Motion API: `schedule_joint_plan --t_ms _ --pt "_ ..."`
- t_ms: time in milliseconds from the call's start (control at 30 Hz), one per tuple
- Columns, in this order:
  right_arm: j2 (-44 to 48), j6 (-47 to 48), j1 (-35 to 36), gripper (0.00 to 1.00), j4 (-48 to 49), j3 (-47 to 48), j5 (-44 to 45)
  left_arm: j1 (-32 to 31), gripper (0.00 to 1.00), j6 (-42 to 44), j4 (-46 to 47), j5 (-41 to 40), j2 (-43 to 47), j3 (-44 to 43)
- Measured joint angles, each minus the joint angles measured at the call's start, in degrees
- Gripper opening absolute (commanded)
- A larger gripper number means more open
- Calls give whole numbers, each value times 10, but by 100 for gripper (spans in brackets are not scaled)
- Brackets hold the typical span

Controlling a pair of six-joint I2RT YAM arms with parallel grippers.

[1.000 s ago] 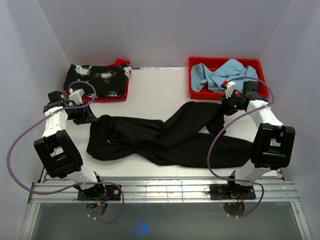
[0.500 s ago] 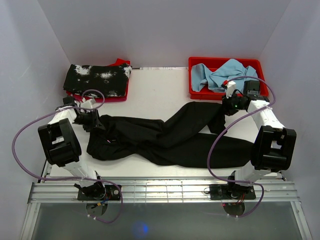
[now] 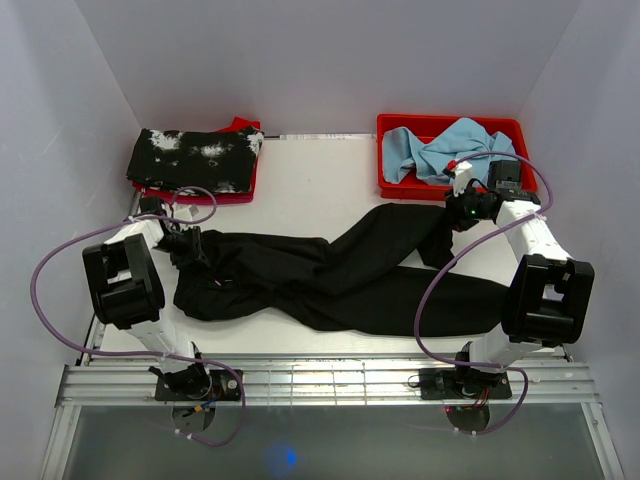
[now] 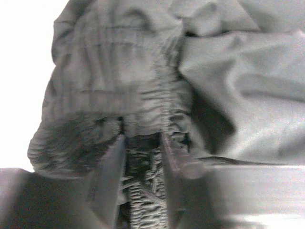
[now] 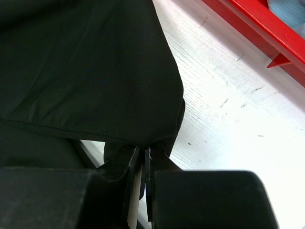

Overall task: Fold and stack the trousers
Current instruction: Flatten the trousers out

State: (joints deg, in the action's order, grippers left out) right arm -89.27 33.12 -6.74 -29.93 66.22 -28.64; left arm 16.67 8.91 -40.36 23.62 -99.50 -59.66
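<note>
The black trousers (image 3: 330, 280) lie stretched across the table, waistband to the left and legs to the right. My left gripper (image 3: 190, 245) sits at the waistband's upper left corner. In the left wrist view its fingers (image 4: 142, 138) stand partly apart with the gathered elastic waistband (image 4: 143, 86) filling the gap, closing on that thick fold. My right gripper (image 3: 452, 215) holds the upper leg's end near the red tray. In the right wrist view its jaws (image 5: 145, 150) are pinched tight on the black hem (image 5: 95, 71). The other leg lies flat toward the right front.
A red tray (image 3: 520, 135) at the back right holds a blue cloth (image 3: 440, 150). At the back left a black garment with white splotches (image 3: 195, 158) lies folded on a red base (image 3: 215, 197). White walls close in on both sides.
The left arm has swung its elbow inward and its gripper has shifted slightly right along the waistband. The right arm and the trousers have barely moved.
</note>
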Motion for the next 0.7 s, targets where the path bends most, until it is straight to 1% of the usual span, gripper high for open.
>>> schedule_joint_plan --t_ms 33,67,133,200,233,400,533,700 --pt "0 0 0 8 0 0 0 -4 33 -1 6 -5 1 3" --pt "0 0 0 8 0 0 0 -5 23 -4 9 -9 1 4" --pt "0 0 0 8 0 0 3 -7 14 -9 14 -9 2 5" --pt "1 2 0 8 0 0 6 -8 2 -10 13 -3 3 5" --pt "2 3 0 8 0 0 9 -8 0 -12 11 -1 7 4" --pt "24 15 0 8 -1 0 23 -11 0 -15 -18 2 38 -21" --pt "48 27 -2 8 -1 0 42 -10 0 -17 -34 -4 90 -54" --pt "69 47 -17 8 -3 -4 67 0 0 -12 -37 -33 131 -70"
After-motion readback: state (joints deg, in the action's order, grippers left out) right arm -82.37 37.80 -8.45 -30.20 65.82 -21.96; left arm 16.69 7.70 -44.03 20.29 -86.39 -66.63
